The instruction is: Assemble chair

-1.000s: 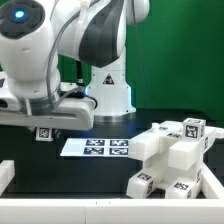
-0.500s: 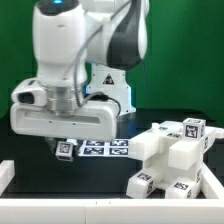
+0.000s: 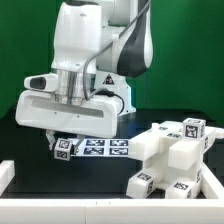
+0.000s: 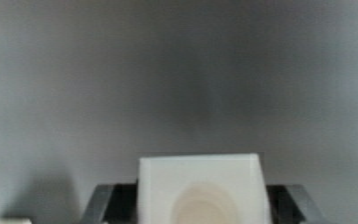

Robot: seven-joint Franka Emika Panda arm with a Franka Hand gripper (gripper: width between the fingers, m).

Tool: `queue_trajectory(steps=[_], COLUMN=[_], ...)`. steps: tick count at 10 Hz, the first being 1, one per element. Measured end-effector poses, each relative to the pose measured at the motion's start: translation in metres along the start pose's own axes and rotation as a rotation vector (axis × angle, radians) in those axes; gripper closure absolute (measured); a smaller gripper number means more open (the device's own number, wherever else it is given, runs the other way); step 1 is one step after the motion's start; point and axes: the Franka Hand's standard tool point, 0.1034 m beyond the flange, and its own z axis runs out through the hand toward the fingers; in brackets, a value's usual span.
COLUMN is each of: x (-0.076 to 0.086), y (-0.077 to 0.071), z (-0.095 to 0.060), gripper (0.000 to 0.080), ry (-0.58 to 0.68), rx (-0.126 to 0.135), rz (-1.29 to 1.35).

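My gripper hangs over the black table at the exterior view's left, shut on a small white chair part with a marker tag on its end. In the wrist view the white part fills the gap between the two dark fingers. The background there is blurred grey. A cluster of white chair parts with tags lies at the exterior view's right, well apart from the gripper.
The marker board lies flat on the table just beside the held part. A low white rim runs along the table's front, with a white corner piece at the left. The arm's base stands behind.
The arm has swung toward the exterior view's right and come more upright. The held part has moved right and down, close to the marker board.
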Motion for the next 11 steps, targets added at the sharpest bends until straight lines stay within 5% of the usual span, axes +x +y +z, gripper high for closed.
queue_trajectory(steps=[5,6,7,8,11], x=[-0.0096,-0.0096,-0.0096,-0.0096,-0.0096], y=[0.0071,0.0071,0.0071,0.0071,0.0071], z=[0.0137,0.0137,0.0137,0.0137,0.0137], gripper=[0.0531,0.0433,0.0433,0.0220,0.0152], ry=[0.020,0.020,0.020,0.020,0.020], rx=[-0.014,-0.014,-0.014,-0.014,-0.014], rz=[0.013,0.013,0.013,0.013,0.013])
